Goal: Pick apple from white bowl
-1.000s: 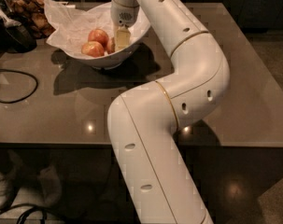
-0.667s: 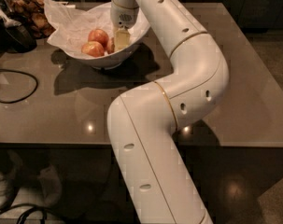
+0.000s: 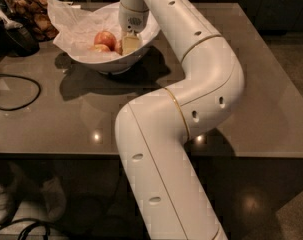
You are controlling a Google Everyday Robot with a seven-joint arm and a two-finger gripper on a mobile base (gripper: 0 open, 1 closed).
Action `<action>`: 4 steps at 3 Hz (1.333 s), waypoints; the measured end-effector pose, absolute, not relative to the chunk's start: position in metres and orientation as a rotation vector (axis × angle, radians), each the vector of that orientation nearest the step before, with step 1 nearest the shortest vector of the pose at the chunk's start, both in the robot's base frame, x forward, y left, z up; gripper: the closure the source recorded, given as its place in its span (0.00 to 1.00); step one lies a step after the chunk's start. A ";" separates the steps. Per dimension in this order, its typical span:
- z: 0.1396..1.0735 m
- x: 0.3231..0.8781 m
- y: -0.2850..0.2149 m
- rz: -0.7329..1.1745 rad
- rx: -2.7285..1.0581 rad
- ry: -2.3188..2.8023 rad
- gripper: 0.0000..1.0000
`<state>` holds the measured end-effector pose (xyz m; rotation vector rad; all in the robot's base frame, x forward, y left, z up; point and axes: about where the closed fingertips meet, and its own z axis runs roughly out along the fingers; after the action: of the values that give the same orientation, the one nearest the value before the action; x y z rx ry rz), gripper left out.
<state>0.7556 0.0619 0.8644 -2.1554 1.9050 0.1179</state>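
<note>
The white bowl (image 3: 141, 54), lined with crumpled white paper, stands at the back left of the brown table. It holds a brighter red apple (image 3: 105, 37), an orange-yellow apple (image 3: 97, 48), and a dull brownish-red apple (image 3: 119, 47). The brownish-red apple is mostly hidden behind my gripper. My gripper (image 3: 130, 43) reaches down into the bowl from the white arm and sits right against that apple, on the bowl's right side.
My white arm (image 3: 191, 99) bends across the middle of the table (image 3: 251, 84). A black cable (image 3: 16, 91) loops on the left. Dark objects and a snack pile (image 3: 33, 16) sit at the back left corner. The table's front edge runs about two-thirds of the way down.
</note>
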 end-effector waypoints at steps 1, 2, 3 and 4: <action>0.864 0.756 0.062 0.118 -2.155 1.905 0.68; 0.864 0.756 0.062 0.118 -2.155 1.905 0.91; 0.864 0.756 0.062 0.118 -2.155 1.905 1.00; 0.864 0.756 0.062 0.118 -2.155 1.905 1.00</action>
<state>0.7557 0.0620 0.8644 -2.1554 1.9050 0.1178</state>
